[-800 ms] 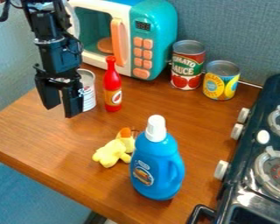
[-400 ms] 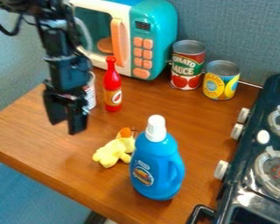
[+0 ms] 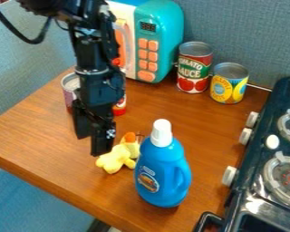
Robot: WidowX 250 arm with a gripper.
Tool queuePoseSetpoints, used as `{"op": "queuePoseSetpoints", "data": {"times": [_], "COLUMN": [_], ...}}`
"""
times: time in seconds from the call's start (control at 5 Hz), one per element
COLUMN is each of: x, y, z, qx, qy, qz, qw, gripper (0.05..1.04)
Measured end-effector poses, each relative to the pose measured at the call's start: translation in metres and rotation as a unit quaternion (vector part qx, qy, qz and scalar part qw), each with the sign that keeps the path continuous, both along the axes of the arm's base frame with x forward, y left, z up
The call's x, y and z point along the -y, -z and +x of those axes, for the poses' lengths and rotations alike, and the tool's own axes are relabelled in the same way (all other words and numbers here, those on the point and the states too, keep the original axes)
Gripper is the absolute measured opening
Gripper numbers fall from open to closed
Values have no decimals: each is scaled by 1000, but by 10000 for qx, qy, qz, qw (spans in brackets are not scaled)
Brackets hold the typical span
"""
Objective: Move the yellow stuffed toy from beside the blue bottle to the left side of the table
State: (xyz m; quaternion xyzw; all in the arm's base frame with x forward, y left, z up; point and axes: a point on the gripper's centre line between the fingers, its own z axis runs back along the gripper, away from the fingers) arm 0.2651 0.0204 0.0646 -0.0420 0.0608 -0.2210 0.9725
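The counter (image 3: 41, 131) is of brown wood, smooth, with visible grain; its straight front edge goes slantwise across the lower left. Along the right side stands the stove (image 3: 265, 131), dark and glossy, with round pale knobs. The microwave (image 3: 170, 27), at the back, is a rounded box of teal and white plastic with orange buttons. The black, angular gripper (image 3: 92, 145) hangs over the left part of the counter. Its two fingers are partly open, with a modest gap, and they have hold of nothing. Wood surface extends from below it to the front edge.

The blue bottle (image 3: 162, 176) is upright, of smooth plastic, with a white cap and a side handle, near the stove. The tomato can (image 3: 194, 72) and the shorter yellow can (image 3: 229, 86), metal cylinders, stand near the back wall. Behind the gripper are a pale can (image 3: 69, 90) and a red bottle (image 3: 119, 108), both partly hidden. The toy (image 3: 116, 158), soft, yellow and lumpy, lies between gripper and blue bottle, very near the fingers; whether they touch it, one cannot tell.
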Motion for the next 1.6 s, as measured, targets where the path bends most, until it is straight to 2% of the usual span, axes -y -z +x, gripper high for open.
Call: {"op": "queuePoseSetpoints", "data": {"times": [0.2, 0.4, 0.8, 1.0, 1.2, 1.4, 1.6], "x": [13, 16, 10, 9, 3, -5, -11], "y": [15, 24, 45, 50, 50, 49, 41], "z": [3, 5, 5, 9, 11, 2, -1], "qx": [-117, -119, -383, -397, -248, -261, -207], "qy": [149, 160, -33, -143, -356, -543, -727], "qz": [408, 509, 728, 762, 547, 210, 73], "qw": [9990, 9985, 9966, 9962, 9976, 9980, 9971], "gripper": [1001, 1001, 1001, 939, 650, 362, 220]}}
